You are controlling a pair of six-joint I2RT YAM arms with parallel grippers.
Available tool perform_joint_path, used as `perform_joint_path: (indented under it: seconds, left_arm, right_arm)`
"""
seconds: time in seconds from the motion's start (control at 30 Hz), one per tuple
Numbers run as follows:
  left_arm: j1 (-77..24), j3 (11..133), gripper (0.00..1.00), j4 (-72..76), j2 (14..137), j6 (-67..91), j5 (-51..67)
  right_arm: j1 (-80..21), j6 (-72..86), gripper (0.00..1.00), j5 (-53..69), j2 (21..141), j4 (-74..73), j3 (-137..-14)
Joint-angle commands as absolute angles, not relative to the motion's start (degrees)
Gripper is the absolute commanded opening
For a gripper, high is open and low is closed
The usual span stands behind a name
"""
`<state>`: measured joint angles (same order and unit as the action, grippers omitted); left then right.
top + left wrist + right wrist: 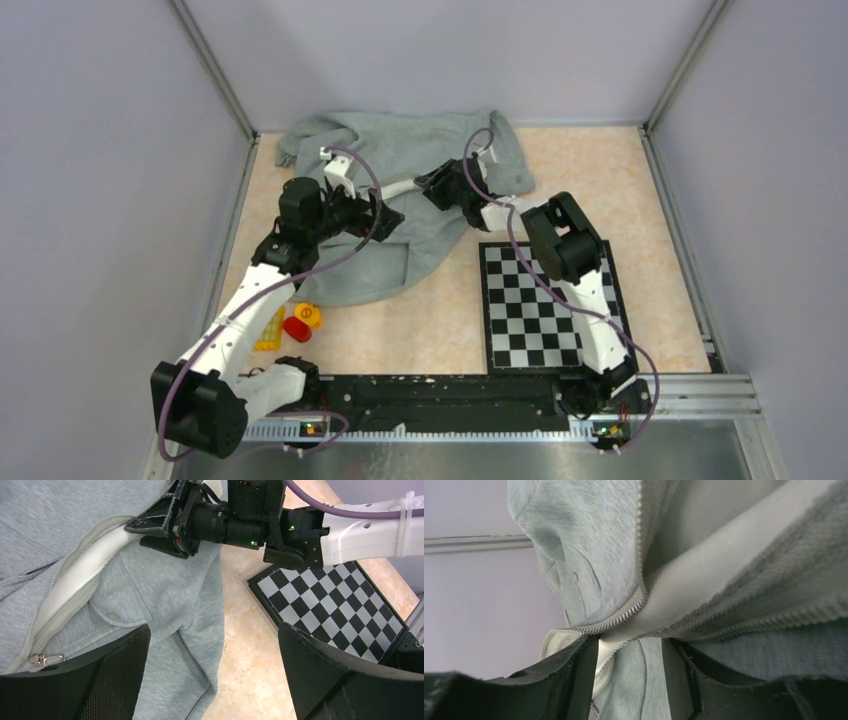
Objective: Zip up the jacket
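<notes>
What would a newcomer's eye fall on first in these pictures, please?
The grey jacket lies crumpled at the far side of the table, its zipper open. The right gripper is closing its jaws on the zipper edge, while the left gripper hangs open above the jacket. A chessboard lies at the near right.

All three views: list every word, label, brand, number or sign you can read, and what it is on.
No text can be read in any view.
The jacket shows no tag or print; its zipper pull bears no legible mark.
The chessboard has plain squares only.
The red and yellow toys are too small to tell.
</notes>
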<state>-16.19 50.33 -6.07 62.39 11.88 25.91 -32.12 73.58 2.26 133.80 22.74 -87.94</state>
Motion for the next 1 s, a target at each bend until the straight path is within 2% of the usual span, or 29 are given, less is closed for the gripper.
perform_joint_path:
  seconds: [0.0,0.17,0.37,0.5,0.77,0.97]
  left_arm:
    - [-16.35,50.89,0.99,-3.83,61.61,11.69,25.93]
    - [-16.35,50.9,0.99,-3.85,61.91,11.6,25.76]
    - [-16.27,50.91,0.99,-3.87,62.13,11.53,25.6]
    - [-16.27,50.84,0.99,-3.82,62.22,11.38,25.14]
    - [-16.18,50.89,0.99,-3.91,63.61,11.34,25.28]
    - [-16.14,51.13,0.99,-4.32,66.1,11.27,25.69]
  right_arm:
    - [-31.95,74.06,0.46,1.61,134.22,26.38,-90.83]
    - [-31.99,74.2,0.3,0.56,133.45,27.7,-89.85]
    - [-31.67,74.52,0.0,0.97,132.65,27.46,-89.56]
    - [-31.64,73.15,0.0,1.13,128.95,23.29,-88.35]
    - [-31.42,68.43,0.0,4.48,120.06,-1.45,-89.67]
    - [-31.18,65.37,0.0,8.16,113.46,-9.6,-87.17]
